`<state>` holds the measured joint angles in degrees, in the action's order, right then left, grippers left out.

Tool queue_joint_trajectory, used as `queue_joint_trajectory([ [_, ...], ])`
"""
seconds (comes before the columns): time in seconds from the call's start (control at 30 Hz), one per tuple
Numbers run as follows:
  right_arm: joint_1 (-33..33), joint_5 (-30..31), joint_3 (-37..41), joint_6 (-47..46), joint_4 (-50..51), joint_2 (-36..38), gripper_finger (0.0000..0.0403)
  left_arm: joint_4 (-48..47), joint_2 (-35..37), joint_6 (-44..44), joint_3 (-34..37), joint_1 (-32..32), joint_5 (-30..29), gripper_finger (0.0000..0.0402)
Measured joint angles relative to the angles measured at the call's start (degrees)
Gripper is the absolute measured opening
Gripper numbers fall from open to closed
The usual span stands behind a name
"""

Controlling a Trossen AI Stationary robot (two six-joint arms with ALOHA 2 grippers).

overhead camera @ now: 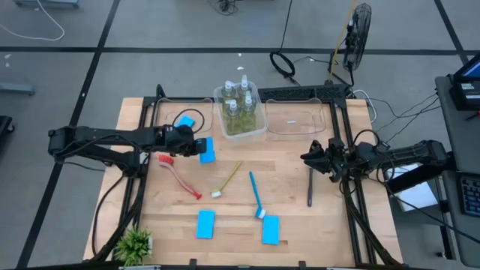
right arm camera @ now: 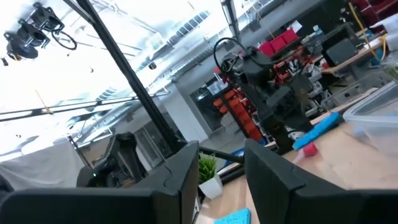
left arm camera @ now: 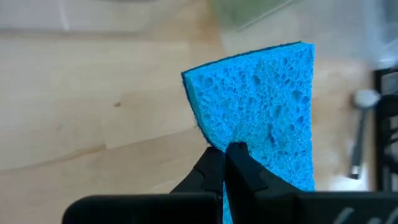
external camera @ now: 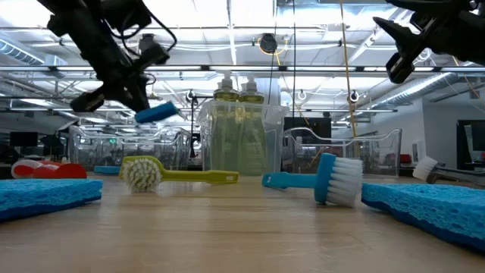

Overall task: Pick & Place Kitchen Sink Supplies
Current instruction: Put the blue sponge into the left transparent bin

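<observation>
My left gripper (overhead camera: 199, 144) is shut on a blue sponge (overhead camera: 208, 150), held above the table in front of the left clear bin (overhead camera: 161, 112), where another blue sponge (overhead camera: 186, 121) lies. Several pump bottles (overhead camera: 240, 106) stand in the middle bin. Two more sponges (overhead camera: 205, 223) (overhead camera: 271, 229) lie flat near the table's near edge. The red brush (overhead camera: 178, 174), yellow-green brush (overhead camera: 227, 180), blue brush (overhead camera: 256, 195) and dark grey brush (overhead camera: 310, 187) lie on the wood. My right gripper (overhead camera: 310, 157) is open, raised near the table's right side and touching nothing. My left gripper (left arm camera: 225, 152) pinches the blue sponge by one short end (left arm camera: 249, 146) between its two fingers, coming angled downward from the table's left side. The sponge (external camera: 155, 113) is lifted clear of the table and sticks out beyond the fingertips, slightly tilted.
The right clear bin (overhead camera: 296, 120) stands at the far side next to the bottle bin. A small green potted plant (overhead camera: 135, 244) sits at the near left corner. Black frame rails (overhead camera: 346, 172) run along the table's left and right sides.
</observation>
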<state>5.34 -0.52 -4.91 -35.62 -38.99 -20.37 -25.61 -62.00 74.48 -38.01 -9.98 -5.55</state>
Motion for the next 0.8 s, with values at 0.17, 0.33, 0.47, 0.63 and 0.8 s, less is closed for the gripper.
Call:
queue_joint_trajectory([
  [0.17, 0.0, 0.2, 0.0, 0.6, 0.6, 2.6, 0.0114, -4.2, 4.0, -2.2, -3.2, -0.2, -3.0, 0.0000],
  [0.33, 0.0, 0.2, 0.0, 1.9, 0.5, 5.8, 0.0114, -15.9, 6.1, -4.6, -8.2, -2.1, -6.6, 0.0000],
  [0.47, 0.0, -0.1, 0.0, 3.0, 1.0, 7.8, 0.0114, -23.2, 6.4, -8.2, -12.8, -5.0, -9.7, 0.0000],
  [0.63, 0.0, -1.3, 0.0, 3.1, 3.0, 9.6, 0.0114, -25.3, 5.3, -16.2, -17.2, -11.3, -11.8, 0.0000],
  [0.8, 0.0, -5.8, 0.0, -1.1, 6.0, 11.0, 0.0114, -28.2, 1.8, -24.8, -20.5, -19.9, -10.7, 0.0000],
])
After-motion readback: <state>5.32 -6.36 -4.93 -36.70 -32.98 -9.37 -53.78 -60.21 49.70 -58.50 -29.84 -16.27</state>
